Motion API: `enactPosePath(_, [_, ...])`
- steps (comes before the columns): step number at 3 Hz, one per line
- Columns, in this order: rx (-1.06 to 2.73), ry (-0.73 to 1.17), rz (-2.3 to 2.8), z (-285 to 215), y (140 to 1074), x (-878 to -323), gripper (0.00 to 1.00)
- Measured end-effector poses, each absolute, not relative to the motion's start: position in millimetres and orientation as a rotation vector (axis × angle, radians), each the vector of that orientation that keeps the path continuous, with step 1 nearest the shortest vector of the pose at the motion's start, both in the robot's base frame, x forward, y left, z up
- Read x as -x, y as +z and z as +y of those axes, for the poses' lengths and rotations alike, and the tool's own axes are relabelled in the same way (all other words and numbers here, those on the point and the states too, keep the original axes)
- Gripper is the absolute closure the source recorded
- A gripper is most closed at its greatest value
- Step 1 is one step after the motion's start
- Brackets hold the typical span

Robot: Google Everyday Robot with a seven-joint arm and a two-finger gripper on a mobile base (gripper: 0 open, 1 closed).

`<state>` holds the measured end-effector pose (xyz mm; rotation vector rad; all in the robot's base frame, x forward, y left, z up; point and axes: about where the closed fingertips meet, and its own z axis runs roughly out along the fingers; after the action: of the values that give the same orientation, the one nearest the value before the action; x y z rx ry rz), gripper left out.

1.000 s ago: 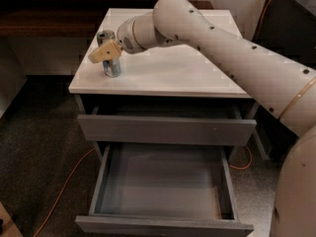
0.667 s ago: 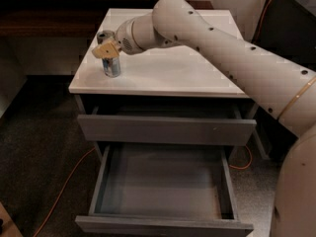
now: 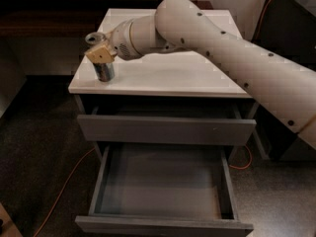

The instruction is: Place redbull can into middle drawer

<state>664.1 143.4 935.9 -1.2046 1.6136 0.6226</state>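
The slim silver-and-blue metal redbull can [image 3: 105, 72] stands upright on the white cabinet top [image 3: 168, 73], close to its front-left corner and near both edges. The tan-tipped gripper [image 3: 101, 53] is closed around the can's upper part, leaving its rim in view. The thick cream robot arm [image 3: 222, 48] crosses the top from the right. Below, a dark grey upper drawer front [image 3: 166, 128] juts out slightly, overhanging the back of the pulled-out dark grey middle drawer [image 3: 163, 226], whose shallow grey floor lies in plain view. A thin orange cable [image 3: 64, 191] trails over the dark floor beside it.
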Motion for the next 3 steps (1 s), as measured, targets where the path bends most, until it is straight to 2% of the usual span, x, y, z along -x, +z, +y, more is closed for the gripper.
enactPosePath(1, [1.24,0.639,1.562,144.2,946.8,-621.9,1.0])
enactPosePath(3, [1.262,0.673,1.544,132.6,943.3,-540.1,1.0])
